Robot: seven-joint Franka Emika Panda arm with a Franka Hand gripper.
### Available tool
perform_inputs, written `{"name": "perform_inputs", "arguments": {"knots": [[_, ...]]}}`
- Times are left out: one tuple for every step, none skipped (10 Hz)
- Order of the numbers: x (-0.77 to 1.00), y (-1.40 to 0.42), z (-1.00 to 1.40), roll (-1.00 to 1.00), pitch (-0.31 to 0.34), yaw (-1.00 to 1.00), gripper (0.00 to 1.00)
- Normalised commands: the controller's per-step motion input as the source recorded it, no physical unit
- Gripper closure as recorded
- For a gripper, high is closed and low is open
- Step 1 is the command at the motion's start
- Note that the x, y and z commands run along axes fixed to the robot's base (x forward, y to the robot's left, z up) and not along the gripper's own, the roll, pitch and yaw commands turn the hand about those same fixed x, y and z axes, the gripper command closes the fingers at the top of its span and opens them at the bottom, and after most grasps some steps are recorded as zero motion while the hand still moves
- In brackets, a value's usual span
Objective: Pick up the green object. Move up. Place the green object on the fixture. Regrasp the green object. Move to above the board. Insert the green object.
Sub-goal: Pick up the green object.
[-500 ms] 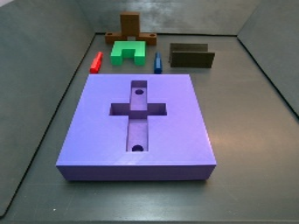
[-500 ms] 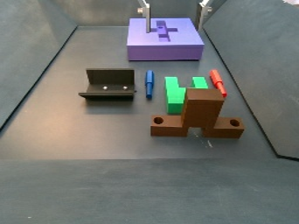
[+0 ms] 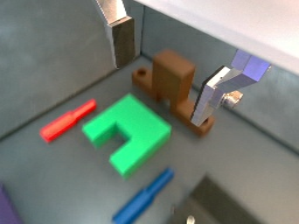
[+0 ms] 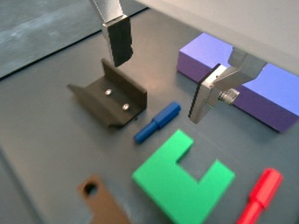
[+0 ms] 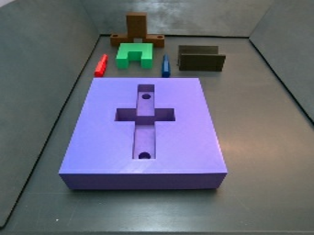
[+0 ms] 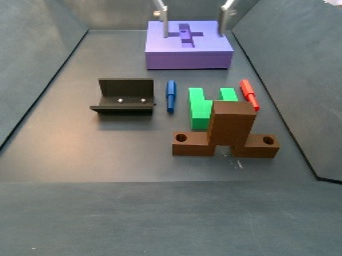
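Note:
The green object [image 5: 132,55] [image 6: 210,105] lies flat on the floor between a thin red bar [image 6: 249,94] and a blue bar [image 6: 171,94]; both wrist views show its U-shaped notch [image 3: 126,131] [image 4: 181,175]. My gripper [image 6: 194,9] [image 3: 165,70] [image 4: 163,68] hangs high above the floor, open, with nothing between its fingers [image 4: 118,39]. The fixture [image 6: 124,97] [image 4: 110,96] [image 5: 201,59] stands beside the blue bar. The purple board [image 5: 145,128] [image 6: 187,45] [image 4: 239,74] has a cross-shaped recess. In a side view only the fingertips show, at the picture's top edge over the board.
A brown upside-down-T-shaped block [image 6: 230,130] [image 3: 173,83] [image 5: 138,35] stands just beyond the green object on the side away from the board. The red bar [image 3: 68,121] and blue bar [image 3: 145,196] flank the green object. Grey walls enclose the floor.
In a side view the fingertips have shifted slightly to the left and downward. No piece on the floor has moved.

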Motion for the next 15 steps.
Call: {"name": "perform_inputs", "arguments": {"knots": [[0.30,-0.48,-0.74,-0.11,-0.184,0.00,0.00],[0.19,-0.31,-0.74,-0.11,-0.210,-0.02,0.00],[0.00,-0.10,-0.73,-0.12,-0.189,-0.01,0.00],[0.00,-0.03,-0.71,-0.15,-0.170,0.00,0.00],[-0.03,0.00,-0.64,-0.18,-0.179,0.00,0.00],[-0.07,0.00,-0.59,-0.22,-0.180,-0.01,0.00],[-0.16,0.00,-0.53,-0.25,-0.189,-0.05,0.00],[-0.23,0.01,-0.47,-0.29,-0.194,-0.09,0.00],[-0.24,0.00,-0.44,-0.29,-0.214,-0.14,0.00],[-0.26,0.01,-0.44,-0.29,-0.227,-0.15,0.00],[-0.21,0.07,-0.40,-0.27,-0.184,-0.17,0.00],[-0.36,0.09,-0.35,-0.27,-0.197,-0.19,0.00],[-0.35,0.08,-0.31,-0.28,-0.210,-0.19,0.00],[-0.24,0.07,-0.23,-0.27,-0.177,-0.17,0.00],[-0.27,0.02,-0.13,-0.27,-0.170,-0.12,0.00]]}}
